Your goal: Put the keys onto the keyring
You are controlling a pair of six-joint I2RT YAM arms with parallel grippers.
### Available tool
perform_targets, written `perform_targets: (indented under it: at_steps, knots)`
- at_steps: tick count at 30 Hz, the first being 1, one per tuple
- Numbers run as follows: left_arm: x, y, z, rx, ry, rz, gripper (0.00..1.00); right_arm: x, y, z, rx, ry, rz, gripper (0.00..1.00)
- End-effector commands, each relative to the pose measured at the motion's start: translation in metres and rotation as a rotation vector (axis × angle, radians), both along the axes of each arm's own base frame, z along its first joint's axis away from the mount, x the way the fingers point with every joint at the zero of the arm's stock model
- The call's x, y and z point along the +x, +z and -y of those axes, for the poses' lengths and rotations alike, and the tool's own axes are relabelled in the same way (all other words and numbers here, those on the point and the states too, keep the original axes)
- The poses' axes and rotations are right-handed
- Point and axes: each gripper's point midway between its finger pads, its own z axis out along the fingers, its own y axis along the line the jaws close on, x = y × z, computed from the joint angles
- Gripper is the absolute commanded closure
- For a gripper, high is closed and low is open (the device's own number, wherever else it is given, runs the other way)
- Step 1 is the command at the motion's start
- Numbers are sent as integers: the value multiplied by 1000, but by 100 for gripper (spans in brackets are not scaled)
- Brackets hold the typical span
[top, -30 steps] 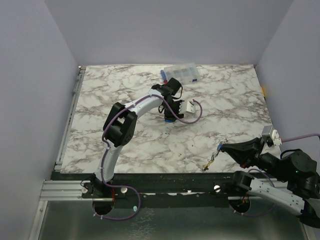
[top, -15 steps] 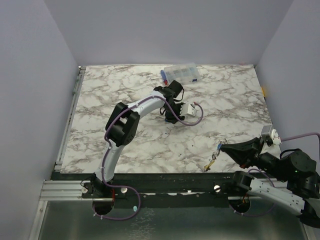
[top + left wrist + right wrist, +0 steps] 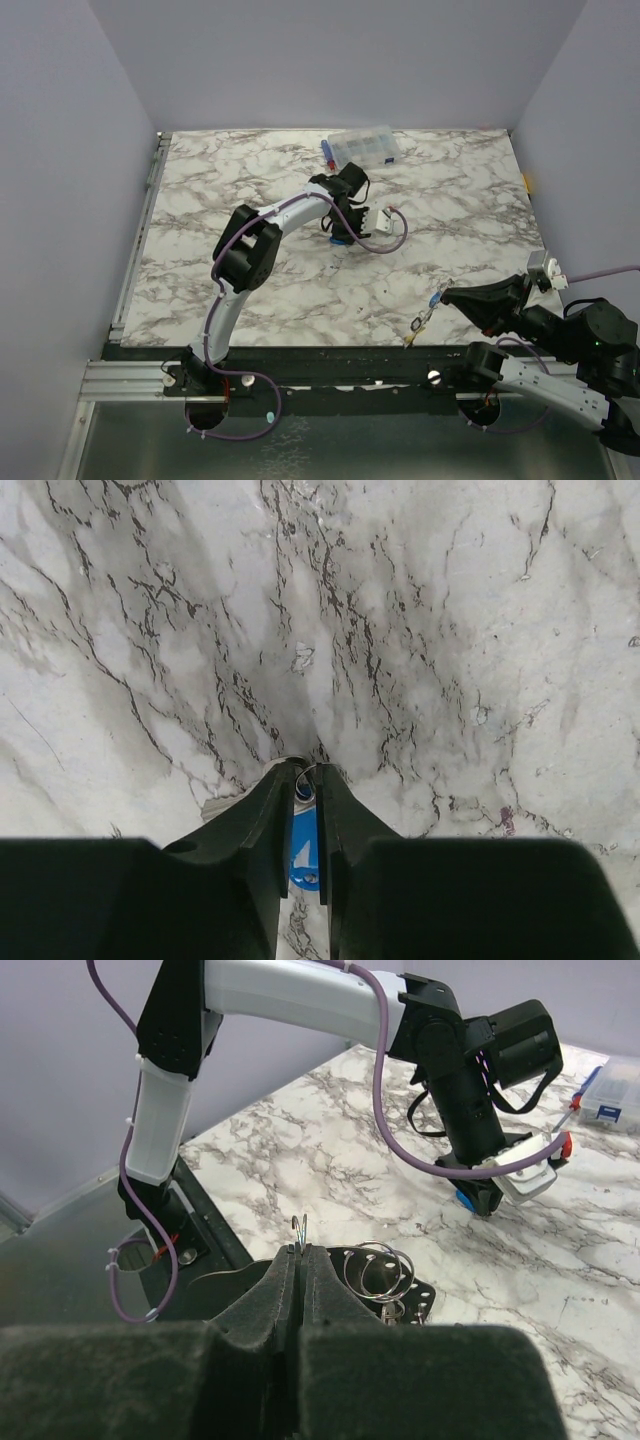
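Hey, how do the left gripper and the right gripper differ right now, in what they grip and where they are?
The left gripper is closing on a blue key; the right gripper is shut on the keyring, on its thin wire. The left gripper points down at the marble table, mid-table; the right gripper is raised by the table's near edge. Both have dark fingers closed or closing on something.

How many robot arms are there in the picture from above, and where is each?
2. The left arm reaches mid-table, left gripper closing on a blue key. The right arm is folded at the near right corner, right gripper shut on the keyring.
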Motion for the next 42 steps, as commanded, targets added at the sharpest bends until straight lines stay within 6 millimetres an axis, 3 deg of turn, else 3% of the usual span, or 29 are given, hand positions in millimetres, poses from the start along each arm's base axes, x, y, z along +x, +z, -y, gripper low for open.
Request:
perform_targets:
  at_steps: [1, 7, 11, 22, 28, 30, 33, 34, 37, 42]
  knots:
    - [-7, -6, 2, -5, -35, -16, 80, -3, 14, 4, 30, 8, 15, 99]
    - [-11, -2, 2, -15, -38, -22, 100, -3, 14, 5, 28, 2, 14, 99]
    - [-9, 6, 3, -28, -13, -23, 100, -3, 14, 5, 27, 3, 13, 99]
    - [10, 53, -1, -86, 239, 20, 100, -4, 15, 7, 29, 2, 21, 99]
    - [11, 56, -10, -118, 462, -1, 100, -3, 15, 7, 27, -1, 25, 99]
    - [16, 55, -14, -122, 626, -3, 92, -2, 15, 7, 28, -3, 25, 99]
    - [5, 55, -8, -129, 825, 20, 58, 0, 13, 6, 26, -12, 19, 99]
    - [-3, 54, -3, -133, 856, 21, 53, 0, 13, 5, 27, -15, 16, 99]
    - [-22, 46, 8, -113, 916, 33, 56, 2, 11, 2, 28, -17, 14, 99]
    - [-3, 34, 1, -131, 1244, 93, 58, 4, 10, -3, 8, -10, 8, 99]
